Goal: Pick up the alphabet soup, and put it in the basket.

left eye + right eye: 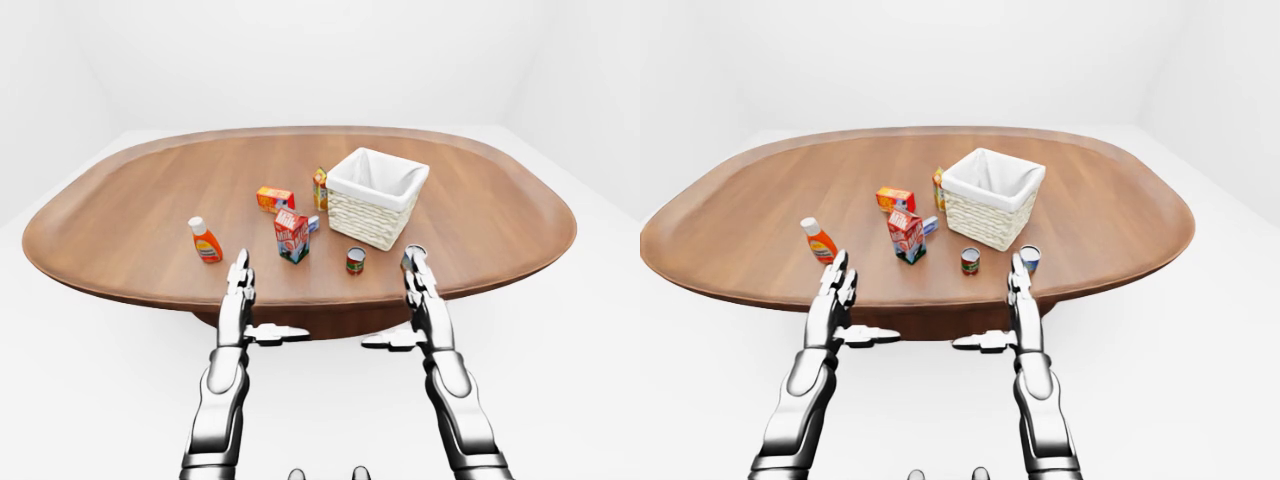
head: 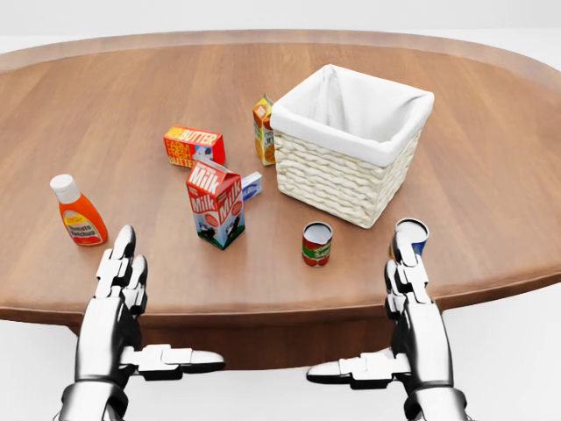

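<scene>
A small can with a blue and white label (image 2: 415,231), which looks like the alphabet soup, stands near the table's bottom edge in the head view, just below the basket's right corner. My right fingertips (image 2: 402,254) partly hide it. The white-lined wicker basket (image 2: 344,172) sits right of centre. My right hand (image 2: 379,317) is open with its fingers stretched flat just before the can, and whether they touch is unclear. My left hand (image 2: 151,305) is open too, over the table edge at the lower left, holding nothing.
A red and green can (image 2: 316,243) stands left of the blue one. A milk carton (image 2: 216,203), a butter box (image 2: 194,146), an orange carton (image 2: 263,130) beside the basket and an orange sauce bottle (image 2: 77,210) lie on the oval wooden table (image 2: 491,175).
</scene>
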You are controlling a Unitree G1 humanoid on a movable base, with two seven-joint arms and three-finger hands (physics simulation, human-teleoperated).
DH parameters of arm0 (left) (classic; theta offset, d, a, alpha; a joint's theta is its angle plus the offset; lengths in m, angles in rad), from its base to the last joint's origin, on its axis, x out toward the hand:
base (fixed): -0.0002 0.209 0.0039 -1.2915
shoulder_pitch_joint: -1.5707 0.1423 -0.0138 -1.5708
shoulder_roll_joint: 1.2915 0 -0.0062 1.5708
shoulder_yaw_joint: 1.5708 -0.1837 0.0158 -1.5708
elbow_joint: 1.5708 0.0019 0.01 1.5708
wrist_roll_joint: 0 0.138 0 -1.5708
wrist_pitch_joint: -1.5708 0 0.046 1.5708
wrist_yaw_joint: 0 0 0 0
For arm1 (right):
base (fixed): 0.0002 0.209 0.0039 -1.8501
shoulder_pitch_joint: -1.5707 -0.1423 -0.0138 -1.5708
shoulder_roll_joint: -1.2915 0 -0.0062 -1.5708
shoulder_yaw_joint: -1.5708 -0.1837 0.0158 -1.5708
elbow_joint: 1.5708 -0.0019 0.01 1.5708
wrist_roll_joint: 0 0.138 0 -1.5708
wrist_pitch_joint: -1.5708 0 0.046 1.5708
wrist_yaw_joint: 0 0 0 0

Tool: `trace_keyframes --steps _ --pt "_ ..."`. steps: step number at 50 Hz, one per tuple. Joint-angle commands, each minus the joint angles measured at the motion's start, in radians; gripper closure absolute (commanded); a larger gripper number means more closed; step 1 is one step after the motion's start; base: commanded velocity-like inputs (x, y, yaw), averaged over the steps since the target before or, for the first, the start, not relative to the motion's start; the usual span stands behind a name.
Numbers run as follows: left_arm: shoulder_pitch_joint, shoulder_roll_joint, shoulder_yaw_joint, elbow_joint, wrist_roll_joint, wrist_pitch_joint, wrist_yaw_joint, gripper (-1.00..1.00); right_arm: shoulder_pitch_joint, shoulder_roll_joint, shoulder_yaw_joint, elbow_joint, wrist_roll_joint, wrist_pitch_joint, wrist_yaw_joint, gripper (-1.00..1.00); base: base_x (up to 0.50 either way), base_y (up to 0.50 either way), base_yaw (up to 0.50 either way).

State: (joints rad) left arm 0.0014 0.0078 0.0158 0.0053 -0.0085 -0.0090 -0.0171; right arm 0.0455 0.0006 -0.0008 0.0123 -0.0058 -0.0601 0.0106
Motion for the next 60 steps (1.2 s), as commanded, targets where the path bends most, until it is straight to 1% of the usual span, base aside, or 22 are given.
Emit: trace_keyframes --steps 1,4,11,13,20,24,26,31,32,33,35,36,38,39,43,45,46,47,50,51,56,60 --pt "0.005 0.012 0.024 0.002 -0.012 -0.012 -0.026 -1.00 0.107 0.004 0.011 0.034 -0.014 -0.027 0.012 -1.00 0.00 0.00 0.00" --pt "0.005 0.012 0.024 0.002 -0.012 -0.011 -0.026 -1.00 0.107 0.004 0.011 0.034 -0.014 -0.027 0.011 -1.00 0.00 0.00 0.00" --pt "-0.003 0.012 0.029 0.006 -0.004 0.025 -0.003 -1.00 0.084 0.004 0.014 0.077 -0.012 -0.027 0.011 -1.00 0.00 0.00 0.00" --pt "-0.023 0.015 0.040 0.054 -0.008 0.011 0.005 -1.00 0.122 0.010 0.029 0.090 -0.022 -0.027 0.004 -1.00 0.00 0.00 0.00" --pt "-0.056 0.023 0.059 0.110 -0.028 0.026 0.031 -1.00 0.183 0.009 0.056 0.105 -0.025 -0.027 -0.008 -1.00 0.00 0.00 0.00" --pt "-0.095 0.032 0.082 0.183 -0.045 0.002 0.071 -1.00 0.173 0.004 0.053 0.090 -0.019 -0.027 -0.005 -1.00 0.00 0.00 0.00" --pt "-0.099 0.034 0.090 0.169 -0.060 0.024 0.087 -1.00 0.181 0.003 0.054 0.073 -0.017 -0.027 -0.002 -1.00 0.00 0.00 0.00" --pt "-0.103 0.039 0.094 0.166 -0.073 0.041 0.115 -1.00 0.211 0.005 0.068 0.064 -0.023 -0.027 -0.008 -1.00 0.00 0.00 0.00" --pt "-0.105 0.040 0.099 0.168 -0.073 0.037 0.129 -1.00 0.215 0.005 0.070 0.065 -0.024 -0.027 -0.010 -1.00 0.00 0.00 0.00" --pt "-0.118 0.043 0.111 0.206 -0.078 0.014 0.142 -1.00 0.224 0.006 0.074 0.068 -0.028 -0.027 -0.013 -1.00 0.00 0.00 0.00" --pt "-0.124 0.047 0.119 0.211 -0.087 0.010 0.163 -1.00 0.237 0.005 0.082 0.063 -0.029 -0.027 -0.017 -1.00 0.00 0.00 0.00" --pt "-0.121 0.050 0.126 0.185 -0.096 0.036 0.181 -1.00 0.250 0.005 0.088 0.060 -0.033 -0.027 -0.021 -1.00 0.00 0.00 0.00" --pt "-0.120 0.052 0.124 0.183 -0.098 0.038 0.183 -1.00 0.257 0.004 0.092 0.057 -0.032 -0.027 -0.024 -1.00 0.00 0.00 0.00" --pt "-0.128 0.054 0.151 0.165 -0.110 0.041 0.230 -1.00 0.258 0.002 0.093 0.049 -0.030 -0.027 -0.025 -1.00 0.00 0.00 0.00" --pt "-0.144 0.070 0.174 0.177 -0.143 -0.003 0.277 -1.00 0.250 -0.003 0.091 0.023 -0.023 -0.027 -0.026 -1.00 0.00 0.00 0.00" --pt "-0.137 0.076 0.185 0.140 -0.151 -0.012 0.306 -1.00 0.248 -0.005 0.091 -0.008 -0.023 -0.027 -0.025 -1.00 0.00 0.00 0.00" --pt "-0.138 0.077 0.189 0.143 -0.160 -0.038 0.306 -1.00 0.250 -0.005 0.091 -0.022 -0.023 -0.027 -0.024 -1.00 0.00 0.00 0.00" --pt "-0.136 0.081 0.192 0.133 -0.155 -0.032 0.323 -1.00 0.254 -0.006 0.092 -0.035 -0.023 -0.027 -0.024 -1.00 0.00 0.00 0.00" --pt "-0.142 0.089 0.206 0.140 -0.180 -0.049 0.334 -1.00 0.267 -0.007 0.096 -0.069 -0.024 -0.027 -0.024 -1.00 0.00 0.00 0.00" --pt "-0.139 0.092 0.219 0.124 -0.176 -0.077 0.360 -1.00 0.284 -0.008 0.103 -0.091 -0.027 -0.027 -0.025 -1.00 0.00 0.00 0.00" --pt "-0.129 0.103 0.239 0.081 -0.203 -0.066 0.388 -1.00 0.331 -0.019 0.130 -0.211 -0.039 -0.027 -0.035 -1.00 0.00 0.00 0.00" --pt "-0.142 0.115 0.246 0.110 -0.213 -0.078 0.389 -1.00 0.435 -0.044 0.129 -0.077 -0.023 -0.027 -0.027 -1.00 0.00 0.00 0.00"
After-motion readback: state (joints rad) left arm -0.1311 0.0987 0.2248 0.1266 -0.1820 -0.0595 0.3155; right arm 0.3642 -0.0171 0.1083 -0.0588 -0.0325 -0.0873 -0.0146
